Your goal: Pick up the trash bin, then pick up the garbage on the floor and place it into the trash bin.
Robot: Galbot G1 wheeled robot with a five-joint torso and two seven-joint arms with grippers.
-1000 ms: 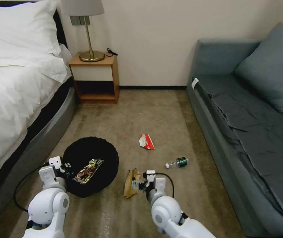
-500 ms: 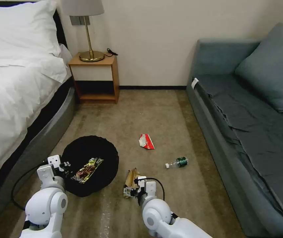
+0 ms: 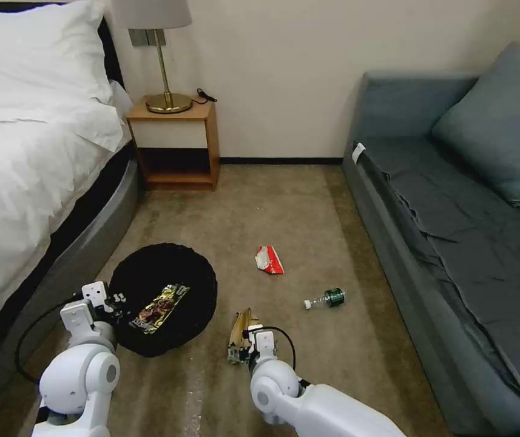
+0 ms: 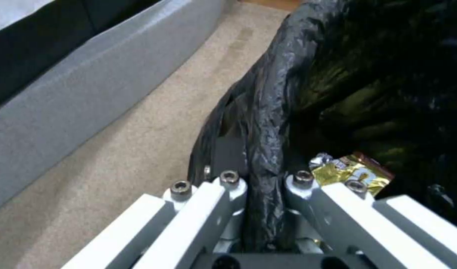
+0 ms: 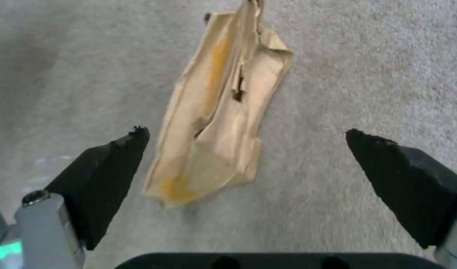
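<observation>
The black trash bin (image 3: 165, 291) is held up off the floor (image 3: 272, 206) at my left, its bag-lined rim (image 4: 268, 112) pinched by my left gripper (image 3: 113, 303), which is shut on it. A yellow-brown snack wrapper (image 3: 159, 308) lies inside the bin, also seen past the fingers as the snack wrapper (image 4: 350, 172). The brown paper bag (image 3: 239, 328) lies on the carpet; my right gripper (image 5: 248, 136) hovers open over the paper bag (image 5: 218, 119), one finger on each side. A red-and-white wrapper (image 3: 269, 260) and a small clear bottle (image 3: 326, 298) lie farther off.
A bed (image 3: 23, 176) with a grey base runs along the left, close to the bin. A grey sofa (image 3: 454, 230) lines the right. A wooden nightstand (image 3: 175, 142) with a lamp stands at the far wall. Open carpet lies between them.
My right gripper has moved left and back toward me, ending over the paper bag's near end. The left arm and the held bin have barely moved.
</observation>
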